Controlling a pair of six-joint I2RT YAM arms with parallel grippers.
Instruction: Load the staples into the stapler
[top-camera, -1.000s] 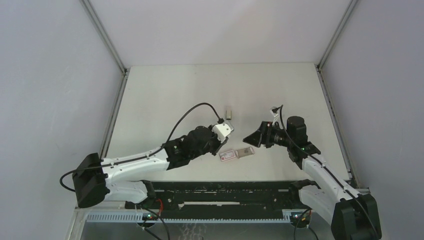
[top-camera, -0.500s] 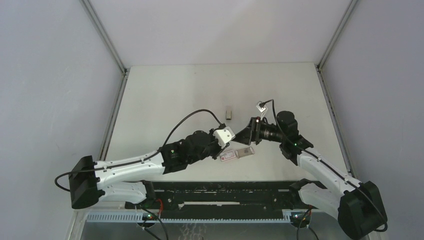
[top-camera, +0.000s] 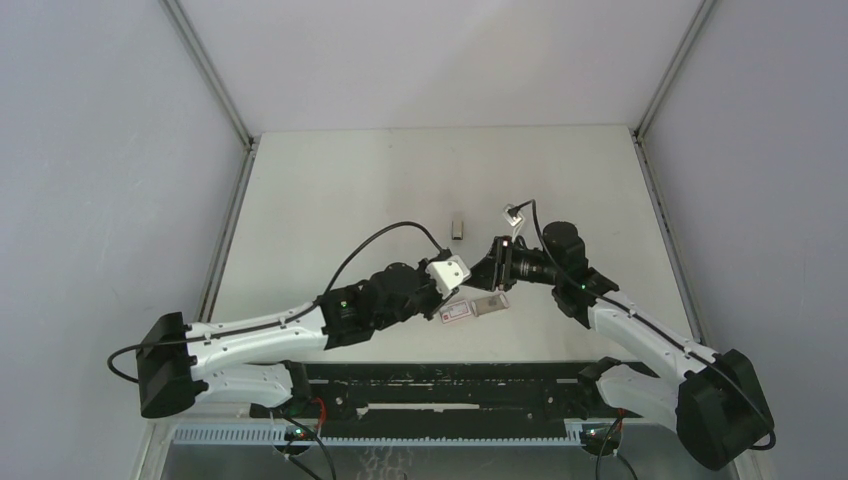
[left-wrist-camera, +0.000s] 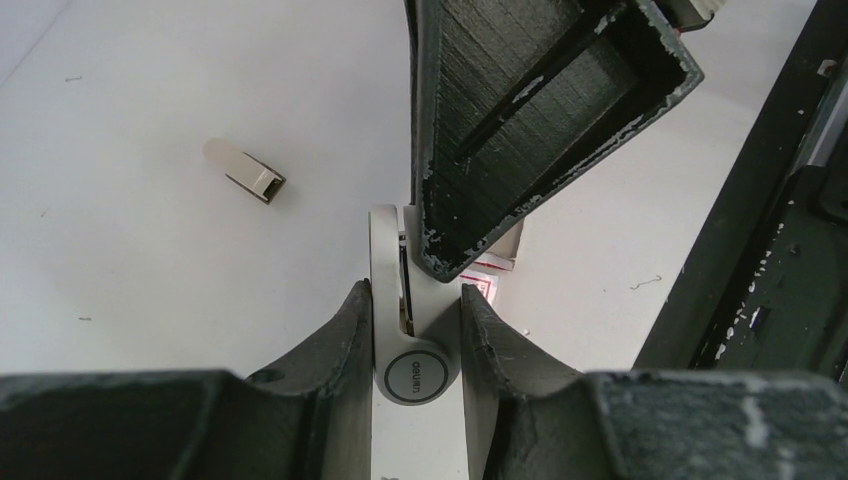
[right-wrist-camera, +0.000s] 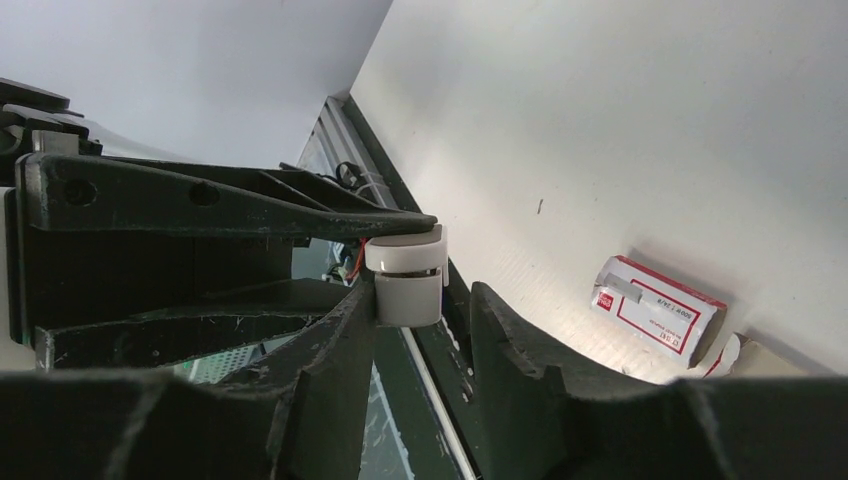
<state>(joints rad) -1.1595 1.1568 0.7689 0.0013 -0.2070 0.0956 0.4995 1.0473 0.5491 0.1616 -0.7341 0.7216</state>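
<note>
My left gripper (left-wrist-camera: 415, 295) is shut on the white stapler (left-wrist-camera: 412, 340), held by its rounded hinge end with the tip pointing away. The dark inner arm shows in its slot. My right gripper (right-wrist-camera: 425, 300) is open, and the stapler's tip (right-wrist-camera: 405, 282) rests against its left finger; one right finger (left-wrist-camera: 520, 130) overlaps the stapler's front in the left wrist view. In the top view the two grippers meet, left (top-camera: 445, 296) and right (top-camera: 487, 272). The staples (top-camera: 457, 226), a small grey bar, lie alone on the table behind them and show in the left wrist view (left-wrist-camera: 245, 170).
A pinkish-red-and-white box (top-camera: 457, 311) with its tan tray (top-camera: 490, 303) pulled out lies under the grippers; it also shows in the right wrist view (right-wrist-camera: 655, 310). A black rail (top-camera: 450, 385) runs along the near table edge. Loose single staples (left-wrist-camera: 645, 283) lie on the table.
My right gripper has moved left and reached the stapler held by my left gripper. My left arm shifted slightly towards the near edge, then held still.
</note>
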